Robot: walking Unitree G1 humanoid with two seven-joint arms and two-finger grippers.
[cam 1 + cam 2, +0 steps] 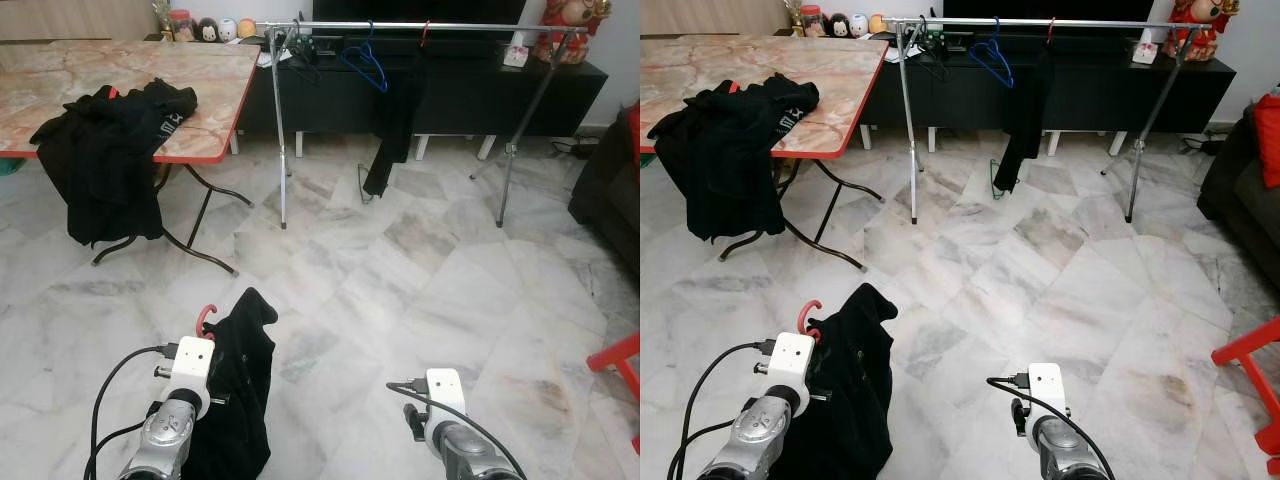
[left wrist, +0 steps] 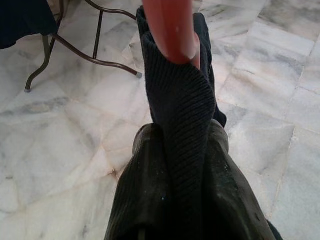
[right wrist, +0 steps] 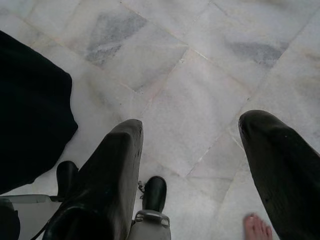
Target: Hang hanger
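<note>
A red hanger (image 2: 170, 27) carries a black garment (image 1: 240, 390), and its red hook (image 1: 205, 318) sticks up near the floor in front of me. My left gripper (image 2: 182, 150) is shut on the hanger's neck through the knit fabric, low at the left. My right gripper (image 3: 192, 150) hangs open over bare marble, holding nothing. Across the room stands a metal clothes rack (image 1: 420, 25). A blue hanger (image 1: 365, 62) and a hung black garment (image 1: 395, 120) are on its rail.
A folding table (image 1: 215, 100) at the left holds a heap of black clothes (image 1: 105, 150). A black TV console (image 1: 450, 90) runs behind the rack. A dark sofa (image 1: 610, 190) and a red stool (image 1: 615, 360) are at the right. A person's bare toes (image 3: 257, 227) are near my right gripper.
</note>
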